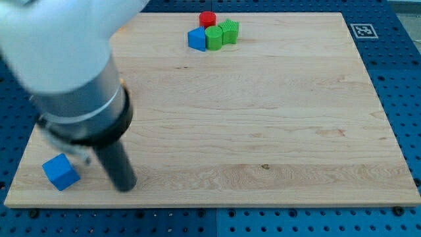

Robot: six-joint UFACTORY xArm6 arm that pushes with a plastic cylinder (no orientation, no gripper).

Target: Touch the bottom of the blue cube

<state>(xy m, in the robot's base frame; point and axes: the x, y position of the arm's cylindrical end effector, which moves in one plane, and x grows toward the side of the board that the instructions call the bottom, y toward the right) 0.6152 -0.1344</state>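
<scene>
One camera looks down at a slant on my desk [263, 131] from beyond its near long edge, taking in nearly the whole wooden top and the blue pegboard [395, 79] around it. My arm [72, 79] looms large and blurred at the view's left, nearest the lens.

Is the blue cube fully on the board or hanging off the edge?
Fully on. The blue cube sits flat inside the wooden board, near its bottom-left corner, with wood showing all around it. My tip is just to its right.

Pale wooden tabletop [263, 131] with visible grain, resting on a blue perforated base [395, 39]; black-and-white marker tag [363, 30] at the top-right corner.
</scene>
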